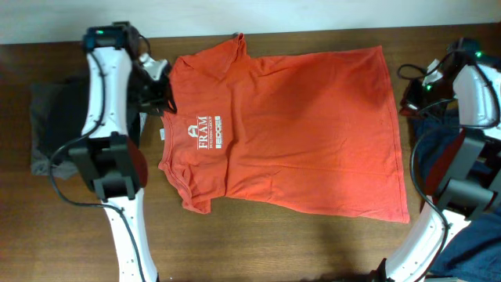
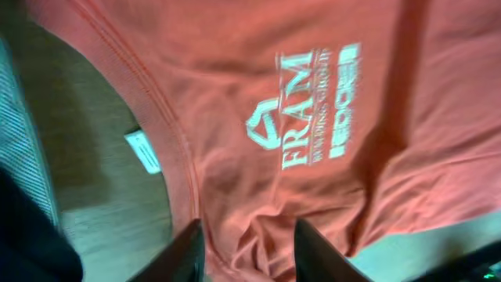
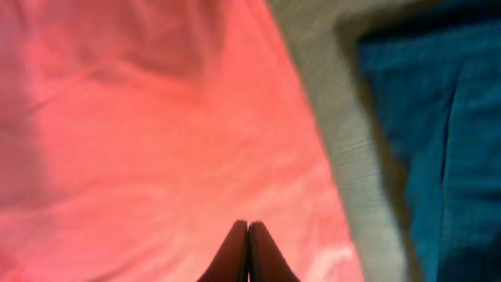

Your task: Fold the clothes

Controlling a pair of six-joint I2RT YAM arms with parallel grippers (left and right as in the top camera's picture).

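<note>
Brown wooden desk fills the overhead view, and the orange-red T-shirt lies spread flat across the middle of it. Its collar points toward the left arm and its hem toward the right arm. The white lettering sits on the chest, close to the collar.

The left fingers stand apart at the collar end of the shirt. In the left wrist view they frame a rumpled patch of orange cloth just below the lettering, with the curved collar seam and a small white neck label off to one side. Cloth lies well below the two fingers, and they do not touch it.

The right fingers are pressed together with nothing visible between them. They hang over the hem end of the shirt, near its edge; beyond that edge comes a strip of bare desk, then a navy blue garment.

A dark grey garment lies at the desk's left end, beside the left arm and apart from the shirt.
</note>
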